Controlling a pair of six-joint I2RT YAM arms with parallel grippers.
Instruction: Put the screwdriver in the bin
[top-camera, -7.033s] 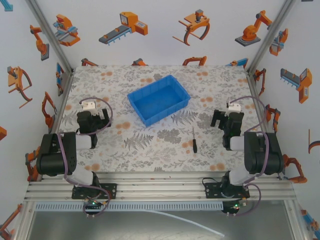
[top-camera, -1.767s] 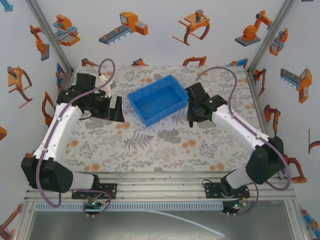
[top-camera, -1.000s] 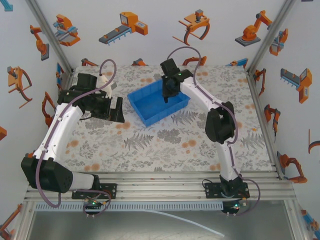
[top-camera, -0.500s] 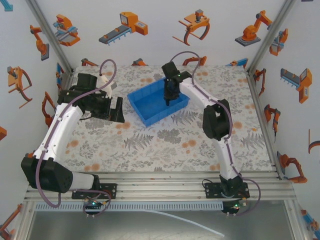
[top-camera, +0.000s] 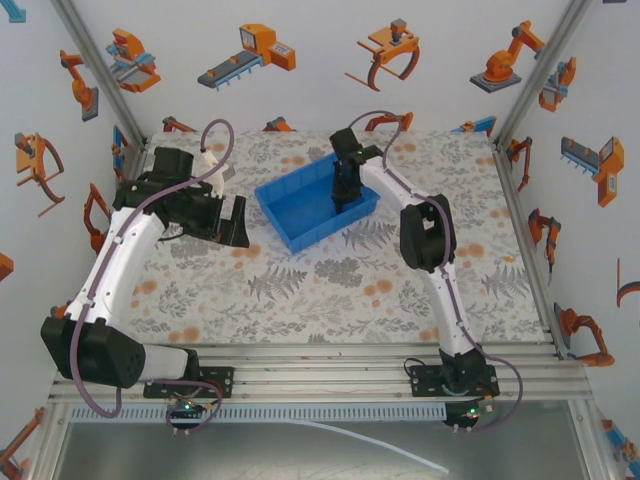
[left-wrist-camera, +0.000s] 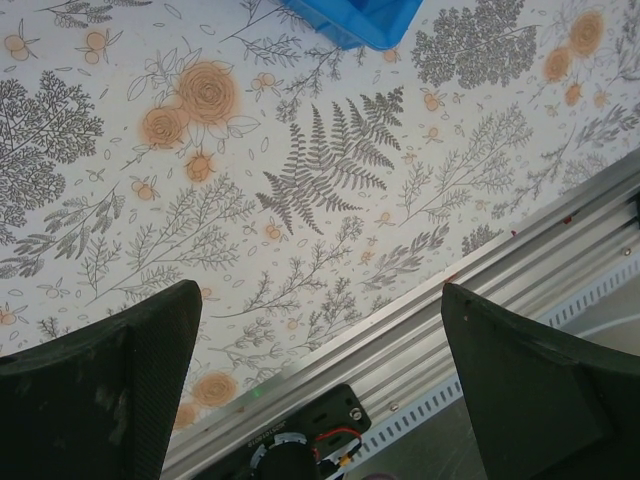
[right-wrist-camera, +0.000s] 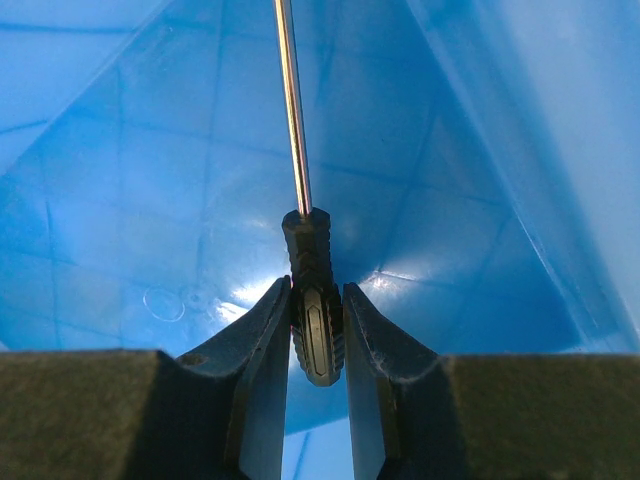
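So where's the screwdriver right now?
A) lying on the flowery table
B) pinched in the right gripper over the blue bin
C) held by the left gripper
B: in the right wrist view the right gripper is shut on the black handle of the screwdriver, with the inside of the blue bin right behind it.

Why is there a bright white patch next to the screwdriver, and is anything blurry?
Right wrist view: light glares off the glossy floor of the bin beside the screwdriver handle. Left wrist view: the dark fingers near the lens look slightly soft; the flowered table is sharp.
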